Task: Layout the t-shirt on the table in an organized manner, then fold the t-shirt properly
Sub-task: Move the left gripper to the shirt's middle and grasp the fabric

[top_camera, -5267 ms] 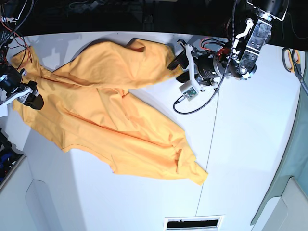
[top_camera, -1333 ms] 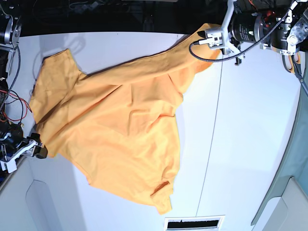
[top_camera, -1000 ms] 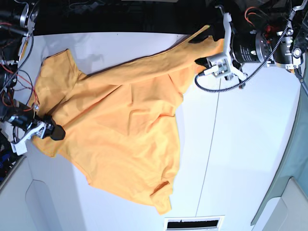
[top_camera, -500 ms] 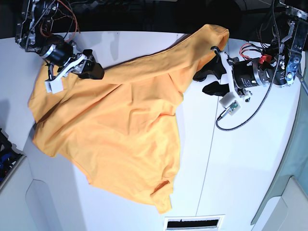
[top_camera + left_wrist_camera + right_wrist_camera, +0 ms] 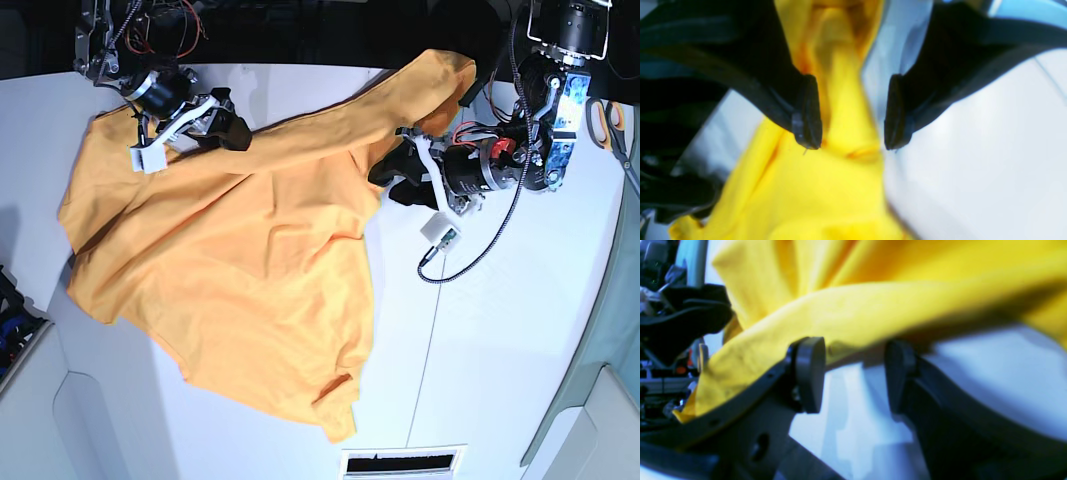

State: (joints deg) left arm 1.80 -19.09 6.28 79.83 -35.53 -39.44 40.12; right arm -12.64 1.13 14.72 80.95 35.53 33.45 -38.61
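Leftmost in the base view, the right gripper sits at the far edge of the t-shirt, its jaws apart; in the right wrist view a raised fold of the cloth crosses just ahead of the spread pads, and whether it touches them cannot be told. Outward from this gripper the garment spreads flat and rumpled over the white table, one narrow corner reaching toward the near edge beside a slotted vent. Rightward, the left gripper rests at the shirt's right margin, below a lifted orange flap. Its wrist view shows the left gripper with jaws apart, a gathered strip of shirt lying between them, unclamped, with bare table beside. Scissors lie well beyond this arm.
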